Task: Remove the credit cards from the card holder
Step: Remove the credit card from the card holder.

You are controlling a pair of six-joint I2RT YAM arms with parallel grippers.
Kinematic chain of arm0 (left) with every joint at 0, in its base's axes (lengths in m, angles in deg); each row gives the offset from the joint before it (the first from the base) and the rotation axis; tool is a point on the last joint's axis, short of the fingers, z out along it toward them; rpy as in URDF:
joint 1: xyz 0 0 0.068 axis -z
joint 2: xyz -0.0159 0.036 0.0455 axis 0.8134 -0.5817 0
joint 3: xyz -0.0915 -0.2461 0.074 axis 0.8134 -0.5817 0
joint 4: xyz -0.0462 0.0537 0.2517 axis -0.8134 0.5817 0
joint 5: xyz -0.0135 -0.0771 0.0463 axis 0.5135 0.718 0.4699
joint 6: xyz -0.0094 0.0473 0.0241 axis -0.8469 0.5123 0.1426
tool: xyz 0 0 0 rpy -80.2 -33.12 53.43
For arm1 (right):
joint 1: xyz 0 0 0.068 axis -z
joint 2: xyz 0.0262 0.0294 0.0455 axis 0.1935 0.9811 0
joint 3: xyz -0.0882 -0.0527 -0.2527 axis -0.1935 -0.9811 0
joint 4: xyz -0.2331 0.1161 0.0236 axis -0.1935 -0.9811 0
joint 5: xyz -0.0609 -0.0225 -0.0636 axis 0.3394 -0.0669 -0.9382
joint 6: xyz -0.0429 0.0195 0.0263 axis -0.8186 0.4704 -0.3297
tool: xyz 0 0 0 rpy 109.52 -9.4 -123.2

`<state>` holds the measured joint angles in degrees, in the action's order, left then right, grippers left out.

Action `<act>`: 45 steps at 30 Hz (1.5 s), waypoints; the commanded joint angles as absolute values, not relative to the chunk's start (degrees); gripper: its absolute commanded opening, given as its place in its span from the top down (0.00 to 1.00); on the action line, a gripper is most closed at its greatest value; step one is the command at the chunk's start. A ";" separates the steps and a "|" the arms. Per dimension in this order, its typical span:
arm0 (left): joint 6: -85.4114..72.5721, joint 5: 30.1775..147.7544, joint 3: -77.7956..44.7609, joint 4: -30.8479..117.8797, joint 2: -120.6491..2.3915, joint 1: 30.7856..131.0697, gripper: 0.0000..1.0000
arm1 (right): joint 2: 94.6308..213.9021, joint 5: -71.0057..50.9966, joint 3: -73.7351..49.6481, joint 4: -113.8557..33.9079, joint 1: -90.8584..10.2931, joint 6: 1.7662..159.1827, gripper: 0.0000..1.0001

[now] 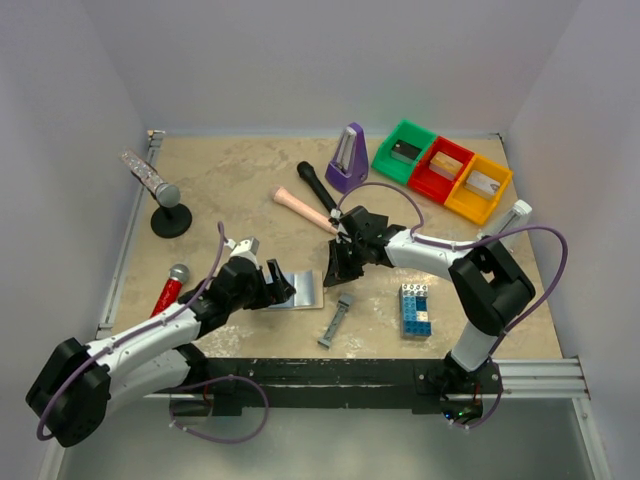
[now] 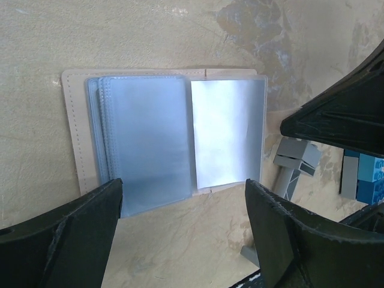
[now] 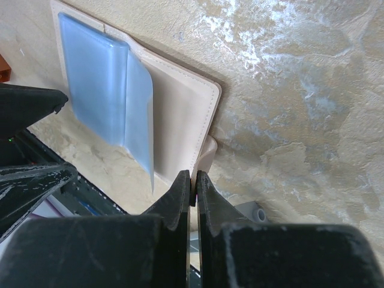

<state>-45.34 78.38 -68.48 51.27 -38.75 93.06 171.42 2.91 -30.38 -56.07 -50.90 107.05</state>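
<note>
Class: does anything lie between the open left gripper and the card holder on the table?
Nothing visible does. The left gripper points at the card holder, which lies spread open. Only bare table shows between them. The shut right gripper sits at its edge, aside.

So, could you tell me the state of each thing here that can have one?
card holder: open, lying flat, sleeves up.
left gripper: open, empty, facing the holder.
right gripper: shut, tips at the holder's edge.
metronome: standing upright.
red microphone: lying flat.
</note>
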 commanded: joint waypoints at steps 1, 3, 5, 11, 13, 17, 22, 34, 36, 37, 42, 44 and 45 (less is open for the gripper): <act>-46.43 77.10 -68.65 50.63 -39.53 92.66 0.13 | 170.48 4.24 -30.29 -54.85 -51.23 106.27 1.00; -46.61 76.93 -68.73 50.72 -39.80 92.66 0.13 | 170.48 4.33 -30.20 -54.94 -51.23 106.27 1.00; -46.78 76.75 -68.91 50.72 -39.88 92.66 0.13 | 170.48 4.33 -30.20 -54.94 -51.23 106.27 1.00; -46.87 76.84 -69.09 50.46 -40.76 92.66 0.13 | 170.57 4.41 -30.20 -55.02 -51.23 106.27 1.00; -46.70 77.62 -69.09 49.40 -41.29 92.66 0.13 | 170.66 4.42 -30.20 -54.94 -51.23 106.27 1.00; -46.08 79.56 -68.74 47.38 -43.74 92.66 0.14 | 171.01 4.68 -29.85 -55.02 -51.23 106.35 1.00; -45.38 83.51 -69.17 42.11 -45.77 92.66 0.14 | 171.53 5.47 -29.32 -54.94 -51.15 106.36 1.00; -43.09 90.46 -66.80 36.66 -50.51 92.75 0.15 | 172.77 6.52 -28.35 -55.55 -51.23 106.09 1.00; -43.18 91.16 -66.89 35.34 -51.22 92.75 0.15 | 172.85 6.52 -28.26 -55.81 -51.23 106.00 1.00; -43.27 91.69 -66.98 34.55 -51.57 92.75 0.15 | 172.85 6.44 -28.18 -55.81 -51.15 105.92 1.00; -43.27 94.50 -66.89 30.77 -52.19 92.75 0.15 | 173.29 6.79 -28.00 -55.99 -51.23 105.74 1.00; -43.18 95.64 -66.63 29.45 -52.71 92.75 0.16 | 173.47 6.88 -28.00 -55.99 -51.23 105.74 1.00; -43.18 95.99 -66.36 29.10 -52.98 92.75 0.16 | 173.56 6.88 -28.00 -55.99 -51.23 105.74 1.00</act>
<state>-44.49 91.27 -68.17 34.94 -51.95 92.69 173.06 4.55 -30.38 -56.87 -50.86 106.19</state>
